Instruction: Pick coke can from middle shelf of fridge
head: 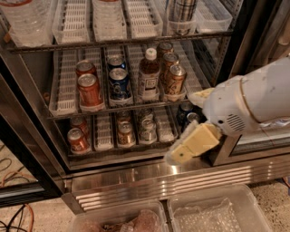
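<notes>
End effector [183, 127] spread wide, empty, low right of coke can [89, 92]; blue can [118, 83], bottle [148, 74] between.

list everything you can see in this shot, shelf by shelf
fridge: 1, black frame, ribbed steel base
clear bottles: count unclear, top shelf, left
striped can: 1, silver-dark, top shelf, right
coke cans: 2, red, middle shelf, second lane from left, front to back
blue cans: 2, next lane to the right
bottle: 1, white cap, middle shelf, centre
brown-gold cans: 3, middle shelf, second lane from right
bottom-shelf cans: about eight, red, brown, silver, dark blue
clear bins: 2, on the floor below the fridge
cables: black and orange, floor, left
arm: white, right side
gripper: cream, open, before the bottom shelf's right end
</notes>
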